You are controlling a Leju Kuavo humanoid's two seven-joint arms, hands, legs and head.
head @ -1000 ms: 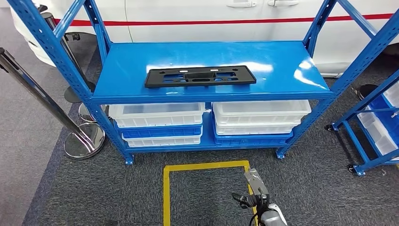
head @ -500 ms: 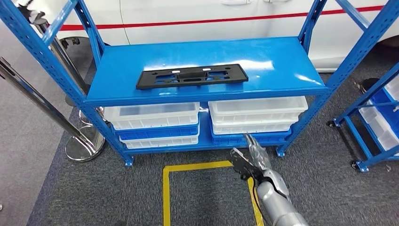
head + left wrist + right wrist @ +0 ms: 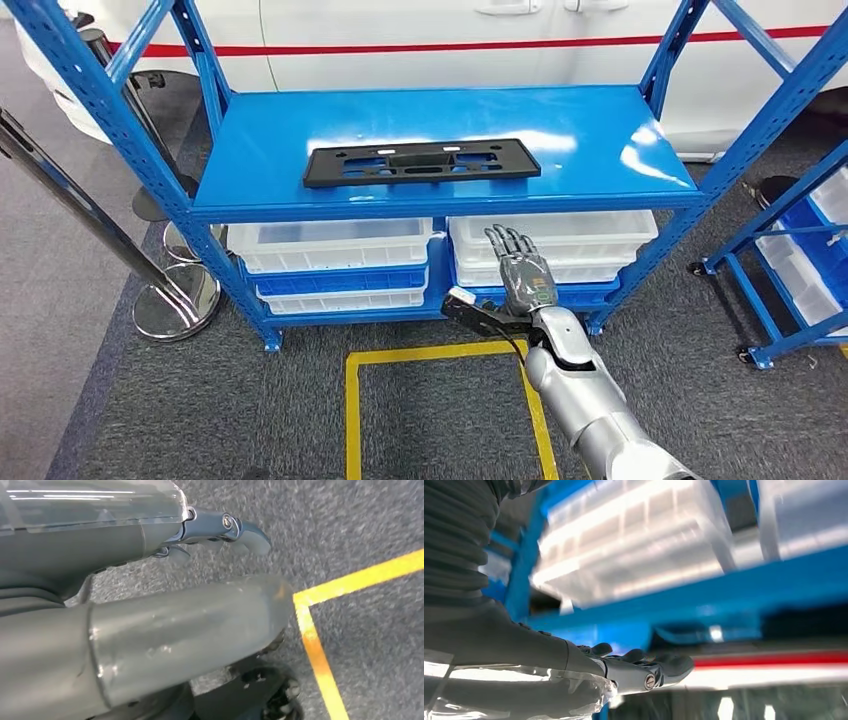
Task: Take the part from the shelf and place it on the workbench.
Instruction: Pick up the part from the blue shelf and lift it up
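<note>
Reach step — the right hand (image 3: 520, 275) (fingers spread, empty) sits below the shelf (image 3: 250, 160) edge, so next it must climb toward the part (image 3: 420, 163) at 11 o'clock.

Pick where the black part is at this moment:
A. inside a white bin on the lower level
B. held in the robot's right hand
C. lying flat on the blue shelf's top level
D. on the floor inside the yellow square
C: the black part lies flat on the top level of the blue shelf, while the right hand is empty, fingers spread, lower down in front of the white bins.
</note>
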